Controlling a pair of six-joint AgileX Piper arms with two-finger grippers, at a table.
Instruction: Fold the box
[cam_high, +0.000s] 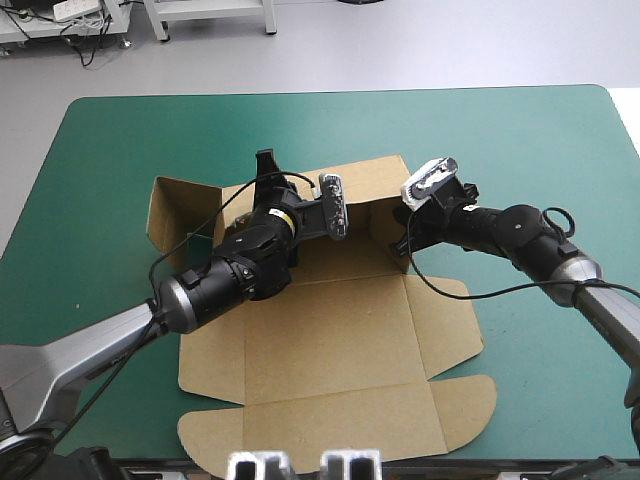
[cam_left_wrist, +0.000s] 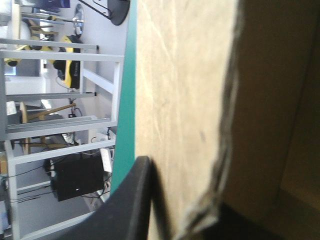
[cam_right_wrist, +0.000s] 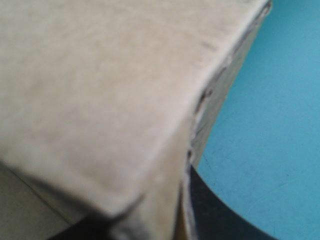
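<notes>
1. Box (cam_high: 340, 350): a cut sheet of brown board, partly set up. Its near half lies flat, with rounded flaps on the near and right sides. Its far half has walls raised, and one flap stands up at the far-left corner.
2. Table (cam_high: 520, 130): the teal-green cover shows to the left and right of the box, and in a narrower strip beyond the box's far wall. The box's near edge lies close to the table's near edge.
3. Left gripper (cam_high: 265, 165), high view: at the box's far wall, left of that wall's middle. Its arm passes over the box's left half.
4. Left gripper, wrist view: all but closed on a raised panel of the box (cam_left_wrist: 185, 100). One black finger (cam_left_wrist: 132, 205) lies against the panel's pale face. The panel's cut edge rises just beside that finger. The second finger is largely hidden on the panel's shaded side.
5. Right gripper (cam_high: 400, 243), high view: at the right-hand end of the box's raised half, touching the upright wall there. Its arm reaches in from the box's right side.
6. Right gripper, wrist view: all but closed on a folded corner of the box (cam_right_wrist: 100, 100). One black finger (cam_right_wrist: 220, 215) presses the outer face of the board, with the cover (cam_right_wrist: 270, 125) beyond it. The other finger is only a dark patch under the board.
</notes>
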